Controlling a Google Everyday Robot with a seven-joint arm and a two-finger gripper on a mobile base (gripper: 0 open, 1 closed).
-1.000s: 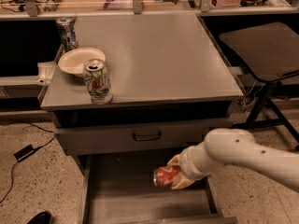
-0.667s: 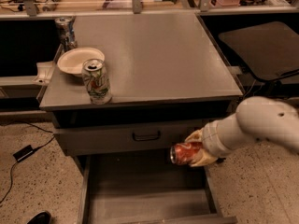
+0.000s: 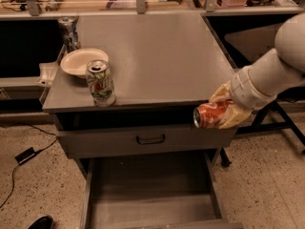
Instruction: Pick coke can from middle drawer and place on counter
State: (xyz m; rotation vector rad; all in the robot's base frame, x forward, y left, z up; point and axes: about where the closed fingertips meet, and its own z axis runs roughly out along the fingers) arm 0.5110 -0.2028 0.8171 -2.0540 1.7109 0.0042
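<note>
- The gripper (image 3: 228, 109) is clamped around the coke can (image 3: 206, 116), which lies sideways.
- Both hang just below the front right corner of the counter (image 3: 157, 56).

High frontal view down onto counter (image 3: 157, 56), middle drawer (image 3: 152, 190), claw (image 3: 223, 114) at right

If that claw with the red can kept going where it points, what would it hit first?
The gripper, shut on the coke can, points left: probably free, perhaps grazing the handled drawer front; depth unclear.
</note>
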